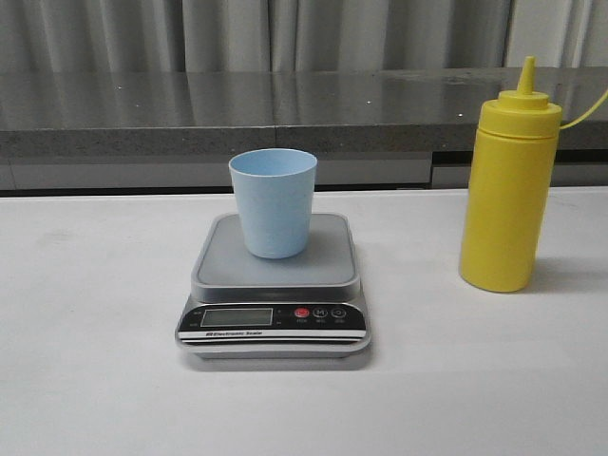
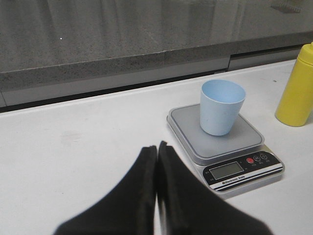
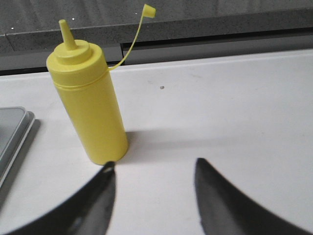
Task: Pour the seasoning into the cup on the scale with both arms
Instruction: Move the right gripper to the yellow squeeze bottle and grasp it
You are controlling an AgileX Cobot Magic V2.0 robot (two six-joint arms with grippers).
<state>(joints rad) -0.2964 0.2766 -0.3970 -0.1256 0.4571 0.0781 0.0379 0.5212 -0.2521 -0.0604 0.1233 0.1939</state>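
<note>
1. Left gripper [image 2: 157,147]: black fingers [image 2: 142,196] are pressed together, nothing between them. It is over bare table [image 2: 73,147], near the scale [image 2: 222,147] but not touching it.
2. Right gripper [image 3: 155,169]: fingers are spread wide w/ nothing between them. One fingertip [image 3: 108,169] only looks close to the base of the bottle [image 3: 88,103]; it does not touch.
3. Neither gripper shows in the front view.
4. Cup [image 1: 274,201]: light blue, upright, stands on the grey platform of the scale [image 1: 275,285], approx. in the middle, a little to the back. From the left wrist view the cup [image 2: 221,106] looks empty inside.
5. Scale: sits in the middle of the white table [image 1: 95,361]. Black front panel faces the robot, w/ LCD display [image 1: 236,317] and red button [image 1: 301,313]. Digits on the display are too small to read.
6. Bottle [image 1: 508,185]: yellow, upright, on the table to the right of the scale, apart from it. It is taller than the cup.
7. Bottle nozzle [image 3: 65,33] is pointed and uncovered; the small cap [image 3: 149,10] hangs out on a thin strap [image 3: 129,46] to the side.
8. Behind the table is a grey stone ledge [image 1: 237,109], and grey curtain [image 1: 285,33] above it.
</note>
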